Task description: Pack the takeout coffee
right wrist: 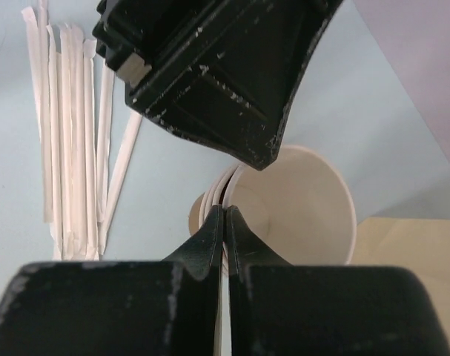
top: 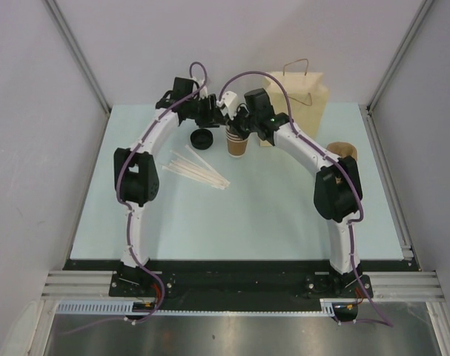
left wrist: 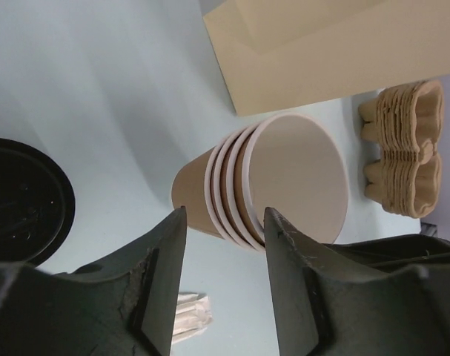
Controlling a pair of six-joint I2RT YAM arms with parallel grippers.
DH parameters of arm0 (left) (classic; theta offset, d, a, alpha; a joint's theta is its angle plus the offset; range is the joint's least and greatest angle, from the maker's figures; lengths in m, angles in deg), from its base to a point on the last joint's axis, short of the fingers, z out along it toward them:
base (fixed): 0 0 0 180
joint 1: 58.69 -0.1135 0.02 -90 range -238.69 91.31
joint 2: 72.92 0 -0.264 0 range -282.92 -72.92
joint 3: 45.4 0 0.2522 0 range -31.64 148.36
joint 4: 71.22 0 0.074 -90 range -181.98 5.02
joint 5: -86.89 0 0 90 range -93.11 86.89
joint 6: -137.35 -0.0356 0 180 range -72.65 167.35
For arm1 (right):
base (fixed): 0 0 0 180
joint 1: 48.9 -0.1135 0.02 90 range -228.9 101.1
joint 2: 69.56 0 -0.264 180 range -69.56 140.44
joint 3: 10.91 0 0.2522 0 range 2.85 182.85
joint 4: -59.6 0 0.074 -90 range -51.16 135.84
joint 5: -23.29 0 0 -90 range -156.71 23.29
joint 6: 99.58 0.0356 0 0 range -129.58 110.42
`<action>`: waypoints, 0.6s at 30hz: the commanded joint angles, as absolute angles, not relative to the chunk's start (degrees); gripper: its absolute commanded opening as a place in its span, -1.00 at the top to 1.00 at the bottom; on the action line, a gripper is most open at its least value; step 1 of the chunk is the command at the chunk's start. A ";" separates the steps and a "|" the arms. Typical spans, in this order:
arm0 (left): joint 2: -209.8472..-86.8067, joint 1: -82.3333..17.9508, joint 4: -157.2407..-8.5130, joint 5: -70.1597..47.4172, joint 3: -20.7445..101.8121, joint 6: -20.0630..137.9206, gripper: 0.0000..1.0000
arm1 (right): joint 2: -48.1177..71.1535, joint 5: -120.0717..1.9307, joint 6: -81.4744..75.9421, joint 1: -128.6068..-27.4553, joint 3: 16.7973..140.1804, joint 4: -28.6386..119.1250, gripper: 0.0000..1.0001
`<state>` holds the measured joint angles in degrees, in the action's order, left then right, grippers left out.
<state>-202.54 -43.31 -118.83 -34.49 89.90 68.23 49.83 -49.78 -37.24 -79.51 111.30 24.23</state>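
Both arms are crowded over the stack of paper cups [top: 237, 144] at the middle of the table [top: 269, 215], and there's no finished takeout coffee anywhere yet: no lidded cup shows in any view. What we have are the makings. The cups sit nested and lidless, and the loose black lid [top: 202, 139] lies just to their left.

The right hand [right wrist: 225, 211] is clenched tight, its tips meeting right at the rim, and it looks to be pinching the wall of the top cup [right wrist: 299, 200]. The left hand [left wrist: 225, 219] is released, its fingers [left wrist: 165, 252] spread either side of the cream rims without gripping.

This reads as separating one cup. To do it well, the left hand should close on the lower cups, below the top rim, and hold them down. The right hand then lifts straight up, since a tilt would jam the nest or crease the paper.

The paper bag [top: 299, 93] stands behind, the wrapped straws [right wrist: 69, 133] lie to the left, and the pulp carriers [left wrist: 406, 148] are off to the right.
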 commanded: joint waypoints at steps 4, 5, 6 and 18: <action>-196.50 -45.68 -113.20 -38.79 84.57 72.39 -0.03 | 50.14 -52.56 -34.37 -79.23 112.89 30.28 1.00; -196.32 -45.68 -112.50 -39.14 83.77 72.75 -0.02 | 50.14 -52.74 -34.19 -79.31 112.81 30.54 1.00; -196.23 -45.68 -111.36 -39.67 83.16 73.62 -0.01 | 50.14 -53.17 -34.19 -79.31 112.81 30.55 1.00; -195.26 -45.60 -107.22 -41.87 78.49 76.09 0.03 | 50.67 -55.28 -34.45 -79.93 112.72 31.42 1.00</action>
<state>-199.55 -45.72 -110.96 -39.60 78.82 74.42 50.11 -53.96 -34.84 -79.56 111.30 28.01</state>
